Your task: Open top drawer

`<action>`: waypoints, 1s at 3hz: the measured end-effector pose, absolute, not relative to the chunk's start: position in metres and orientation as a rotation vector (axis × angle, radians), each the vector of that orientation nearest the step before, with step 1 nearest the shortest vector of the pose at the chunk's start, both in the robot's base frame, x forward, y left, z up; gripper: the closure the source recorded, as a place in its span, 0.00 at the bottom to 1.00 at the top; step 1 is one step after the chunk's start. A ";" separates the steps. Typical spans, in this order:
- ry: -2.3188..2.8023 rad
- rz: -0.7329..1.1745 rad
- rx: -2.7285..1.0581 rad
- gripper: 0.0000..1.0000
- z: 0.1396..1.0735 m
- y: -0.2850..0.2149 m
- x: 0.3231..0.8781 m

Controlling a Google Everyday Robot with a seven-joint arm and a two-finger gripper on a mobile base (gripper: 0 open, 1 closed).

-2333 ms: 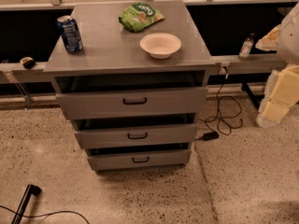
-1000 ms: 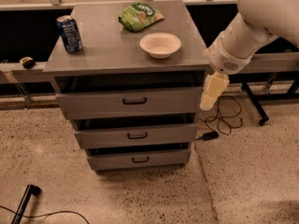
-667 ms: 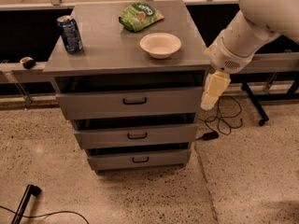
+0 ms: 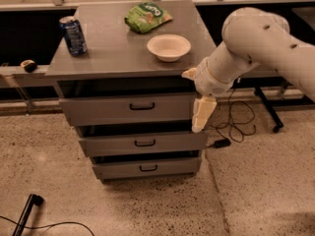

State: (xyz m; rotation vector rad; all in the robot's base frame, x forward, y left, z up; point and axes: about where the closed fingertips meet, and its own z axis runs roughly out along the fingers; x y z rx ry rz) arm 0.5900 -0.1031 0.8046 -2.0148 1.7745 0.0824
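Top drawer (image 4: 98,111) closed, just under bench (image 4: 108,53) top, black handle (image 4: 142,106) mid-front. Gripper (image 4: 202,116) hanging point-down at drawer's right end, well clear of handle; grip wide open. Probably staged low at front height for sideways reach to handle.

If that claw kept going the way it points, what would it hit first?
The gripper, by the right end of the top drawer, points down. It would probably meet the right corner of the middle drawer first, or else the floor; depth is unclear.
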 end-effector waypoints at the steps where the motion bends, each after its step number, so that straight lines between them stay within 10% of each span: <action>1: 1.606 0.132 -2.083 0.00 0.761 -0.072 0.607; 3: 1.582 0.148 -2.159 0.00 0.714 -0.042 0.657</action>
